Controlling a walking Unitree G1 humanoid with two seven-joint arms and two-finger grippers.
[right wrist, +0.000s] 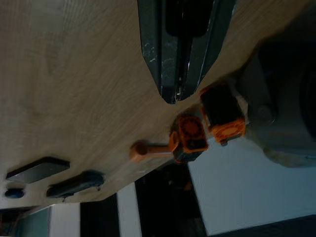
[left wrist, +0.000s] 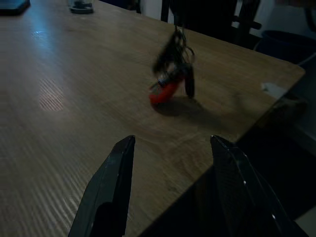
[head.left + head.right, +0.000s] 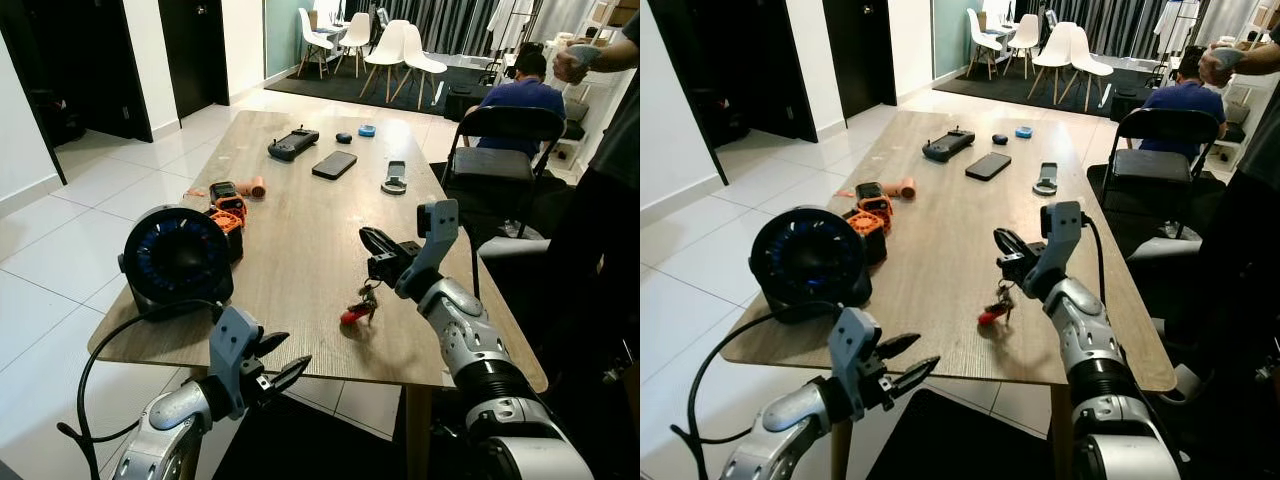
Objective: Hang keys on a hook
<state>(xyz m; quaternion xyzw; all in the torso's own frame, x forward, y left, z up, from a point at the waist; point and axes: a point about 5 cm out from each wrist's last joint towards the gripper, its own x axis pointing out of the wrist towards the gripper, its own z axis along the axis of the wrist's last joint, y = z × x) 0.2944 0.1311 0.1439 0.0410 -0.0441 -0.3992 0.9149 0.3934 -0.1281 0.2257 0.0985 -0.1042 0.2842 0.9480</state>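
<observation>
A bunch of keys [image 3: 360, 305] with a red fob hangs from my right gripper [image 3: 368, 238], which is shut on them over the near right part of the wooden table [image 3: 300, 230]. The red fob touches or nearly touches the tabletop. In the right wrist view the two fingers [image 1: 170, 59] lie pressed together above the wood. My left gripper [image 3: 293, 352] is open, low at the table's front edge and pointing toward the keys [image 2: 170, 74]. Nothing lies between the black fingers [image 2: 111, 182] in the left wrist view.
A black round fan [image 3: 178, 258] stands at the near left corner, orange and black tools [image 3: 228, 208] behind it. Farther back lie a phone [image 3: 334, 164] and a controller [image 3: 293, 144]. A black chair [image 3: 505, 150], a seated person [image 3: 527, 92] and a standing person [image 3: 600, 200] are right.
</observation>
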